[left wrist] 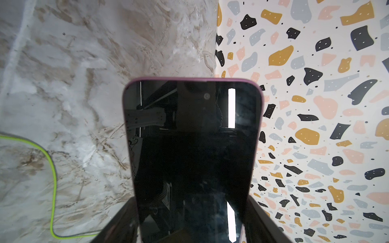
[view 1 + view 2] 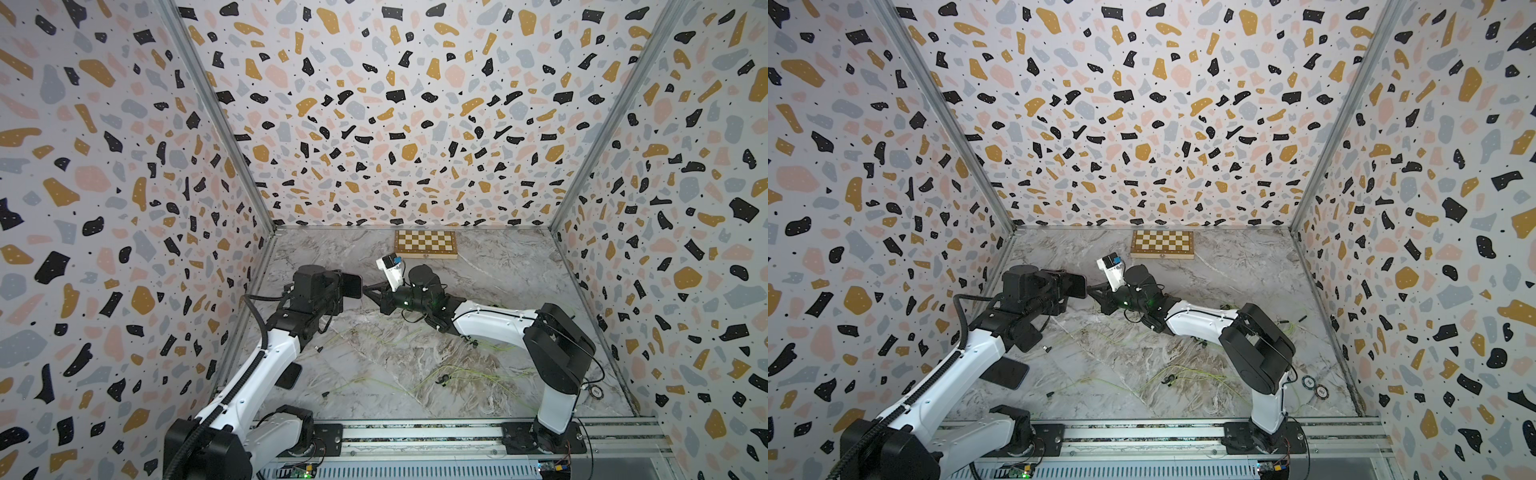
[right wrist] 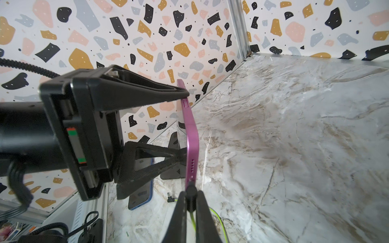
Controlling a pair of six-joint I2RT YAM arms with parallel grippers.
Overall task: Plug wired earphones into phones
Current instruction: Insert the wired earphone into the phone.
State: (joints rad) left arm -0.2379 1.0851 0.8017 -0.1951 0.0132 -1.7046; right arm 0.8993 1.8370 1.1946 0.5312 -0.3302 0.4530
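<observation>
Clamping in left pincer (image 3: 186, 123) a flat black glossy magenta-rimmed phone (image 3: 192, 134), gripped across its long sides. Pinching in closed right pincer (image 3: 190, 196), at its tips, small black plug (image 3: 190, 189) of thin yellow-green earphone cable (image 3: 193, 218), touching phone's end edge. Insertion step; seated or not, cannot tell. Next probably calls for straight push, phone kept rigid.

Phone (image 3: 190, 134) — magenta edge, black glass; cable (image 1: 55, 181) yellow-green; walls (image 2: 374, 124) terrazzo-speckled.

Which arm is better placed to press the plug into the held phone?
Right. The right gripper pinches the plug against the port edge of the phone; the left gripper only holds it up.
</observation>
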